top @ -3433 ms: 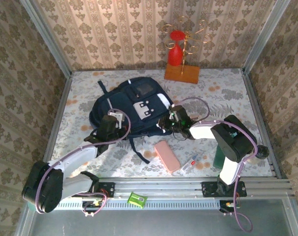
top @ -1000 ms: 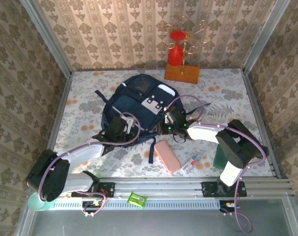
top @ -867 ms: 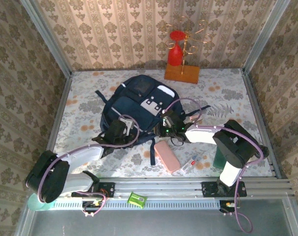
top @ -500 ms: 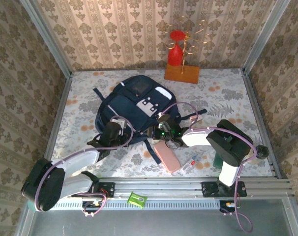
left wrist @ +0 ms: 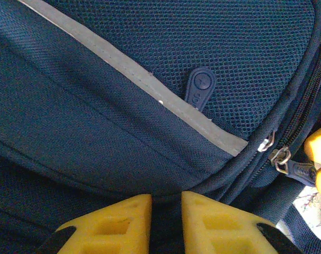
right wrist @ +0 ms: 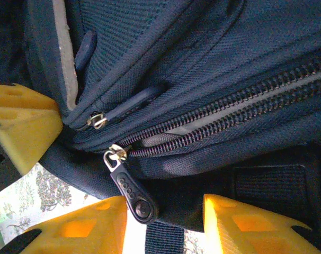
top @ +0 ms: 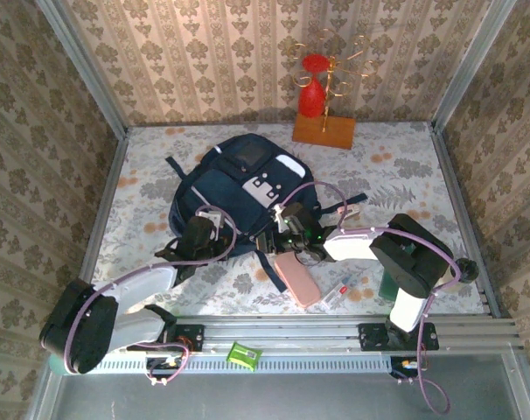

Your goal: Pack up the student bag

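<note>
The student bag point(top: 239, 188), a dark navy backpack with a grey-white front patch, lies flat in the middle of the table. My left gripper point(top: 204, 233) is at its near left edge and is shut on a fold of the bag's fabric point(left wrist: 166, 203). My right gripper point(top: 278, 234) stands open at the near right edge. A rubber zipper pull point(right wrist: 132, 191) hangs between its fingers, close against the left fingertip point(right wrist: 86, 225). The zipper point(right wrist: 224, 119) above the pull gapes a little and shows pale lining. The bag's grey stripe point(left wrist: 134, 79) crosses the left wrist view.
A pink case point(top: 297, 278) and a pen point(top: 339, 289) lie just in front of the right gripper. A dark green object point(top: 392, 282) stands behind the right arm. A red vase on a wooden stand point(top: 322, 122) is at the back. A small green item point(top: 244, 354) sits on the front rail.
The right gripper slid left along the bag's near edge, then its jaws opened off the zipper pull. The bag shifted slightly left. The left gripper kept its hold.
</note>
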Available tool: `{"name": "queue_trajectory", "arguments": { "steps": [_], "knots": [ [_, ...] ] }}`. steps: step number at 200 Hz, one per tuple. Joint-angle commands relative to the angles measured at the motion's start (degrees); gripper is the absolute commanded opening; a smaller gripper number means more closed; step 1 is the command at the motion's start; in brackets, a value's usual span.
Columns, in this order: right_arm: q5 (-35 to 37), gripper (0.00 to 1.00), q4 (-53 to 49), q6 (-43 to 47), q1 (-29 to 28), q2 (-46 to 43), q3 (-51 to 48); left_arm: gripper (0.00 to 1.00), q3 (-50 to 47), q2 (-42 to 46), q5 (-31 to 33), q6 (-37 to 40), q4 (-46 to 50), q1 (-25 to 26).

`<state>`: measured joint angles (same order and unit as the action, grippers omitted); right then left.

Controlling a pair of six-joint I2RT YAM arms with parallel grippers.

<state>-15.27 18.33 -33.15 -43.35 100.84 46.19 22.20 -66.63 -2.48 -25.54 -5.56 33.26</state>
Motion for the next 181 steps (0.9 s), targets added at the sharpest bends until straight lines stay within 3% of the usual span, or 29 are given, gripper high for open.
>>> {"name": "queue_trajectory", "arguments": {
  "steps": [1,68,181],
  "knots": [
    [-3.31,0.44,-3.24,3.15,-0.54,-0.03,1.89,0.22,-0.73,-1.13,-1.04,-0.06,2.05,-0.47],
    [-7.39,0.42,-5.23,4.63,-0.73,1.8,5.21,0.22,-0.65,-1.14,-1.06,0.08,2.07,-0.47],
    [-5.79,0.39,-8.65,5.94,-1.27,6.81,7.86,0.22,-1.65,-0.87,-1.05,0.24,1.3,-0.47]
  ]
}}
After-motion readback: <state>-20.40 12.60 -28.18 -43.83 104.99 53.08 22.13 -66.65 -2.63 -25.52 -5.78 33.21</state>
